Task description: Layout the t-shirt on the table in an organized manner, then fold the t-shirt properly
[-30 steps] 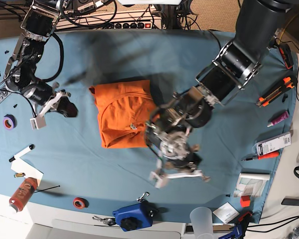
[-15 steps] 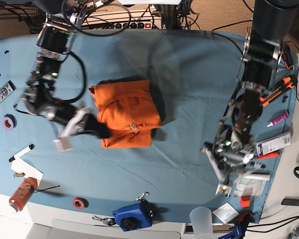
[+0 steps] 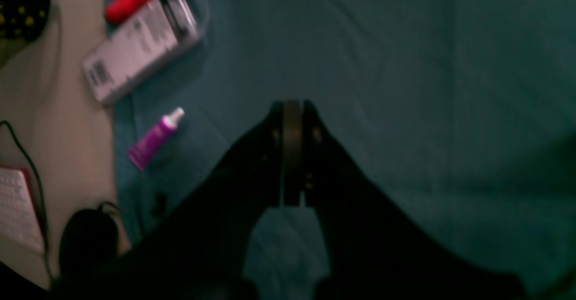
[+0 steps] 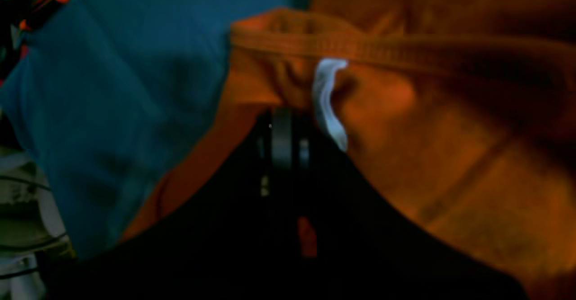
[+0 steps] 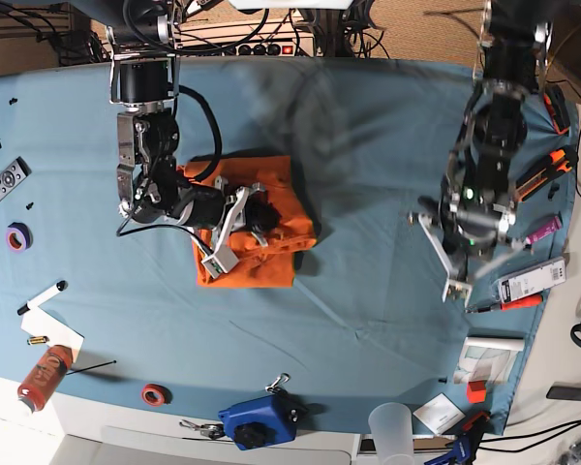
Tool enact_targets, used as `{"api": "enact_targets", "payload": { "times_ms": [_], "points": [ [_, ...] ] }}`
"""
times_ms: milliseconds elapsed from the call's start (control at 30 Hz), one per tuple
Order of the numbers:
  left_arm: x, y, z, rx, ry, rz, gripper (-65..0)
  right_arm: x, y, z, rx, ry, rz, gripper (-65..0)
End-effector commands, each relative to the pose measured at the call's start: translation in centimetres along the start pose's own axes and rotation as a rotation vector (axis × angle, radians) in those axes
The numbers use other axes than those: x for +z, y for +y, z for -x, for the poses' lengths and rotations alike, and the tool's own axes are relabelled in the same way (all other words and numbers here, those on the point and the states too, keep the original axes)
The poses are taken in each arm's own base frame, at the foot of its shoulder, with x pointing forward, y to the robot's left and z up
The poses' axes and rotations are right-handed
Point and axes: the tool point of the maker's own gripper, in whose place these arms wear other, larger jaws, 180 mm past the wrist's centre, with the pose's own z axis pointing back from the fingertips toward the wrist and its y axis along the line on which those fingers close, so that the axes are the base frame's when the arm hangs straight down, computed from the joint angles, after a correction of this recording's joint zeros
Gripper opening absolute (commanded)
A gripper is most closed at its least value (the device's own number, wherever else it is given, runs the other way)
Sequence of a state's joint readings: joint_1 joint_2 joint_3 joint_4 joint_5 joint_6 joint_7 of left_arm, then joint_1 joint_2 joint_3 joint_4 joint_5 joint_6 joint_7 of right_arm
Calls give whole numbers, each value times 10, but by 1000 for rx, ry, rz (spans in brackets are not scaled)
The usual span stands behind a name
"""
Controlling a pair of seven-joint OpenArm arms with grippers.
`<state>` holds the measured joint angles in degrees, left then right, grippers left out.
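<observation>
Judging by the compact orange block the shirt (image 5: 255, 225) made on the surface (image 5: 368, 126), I took folding as nearly done. My right fingers (image 4: 282, 113) were pressed together over it by the tag (image 4: 329, 97), pinching nothing I could see; the left fingers (image 3: 291, 111) hung closed and empty, well apart.

A workshop: tape rolls (image 5: 156, 394), marker (image 5: 42, 297), cables around the table (image 5: 368, 136).

Table (image 5: 349, 145) centre open; tools (image 5: 531, 281) crowd margins

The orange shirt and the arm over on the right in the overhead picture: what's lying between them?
Nothing: in the base view only bare table lies between the t-shirt and the left gripper.
</observation>
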<state>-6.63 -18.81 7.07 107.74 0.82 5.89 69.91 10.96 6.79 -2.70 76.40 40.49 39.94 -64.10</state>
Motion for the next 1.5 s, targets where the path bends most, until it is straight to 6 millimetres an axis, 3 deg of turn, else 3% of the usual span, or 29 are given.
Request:
{"api": "enact_targets", "payload": {
  "times_ms": [0,100,267,433,600,900,1167,1467],
  "points": [
    [9,5,-11,0,-55,-17,-650,7,-3,-13,15,-20,5,-638],
    [21,-5,-1,-7,-80,6,-650,24,2,-34,5,-101,-22,-650],
    [40,-13,12,-25,-116,12,-650,73,9,-73,81,-219,11,-650],
    [50,-6,31,-31,-111,-26,-650,119,5,-84,138,-283,104,-650],
    [50,9,63,-15,-34,-50,-650,146,1,-42,98,-258,168,-650],
    [58,31,126,94,105,25,-650,185,42,32,69,-184,227,-650],
    [81,42,196,150,261,54,-650,189,66,113,-72,2,202,-650],
    [117,28,270,124,452,89,-650,201,91,178,-184,177,184,-650]
  ]
}}
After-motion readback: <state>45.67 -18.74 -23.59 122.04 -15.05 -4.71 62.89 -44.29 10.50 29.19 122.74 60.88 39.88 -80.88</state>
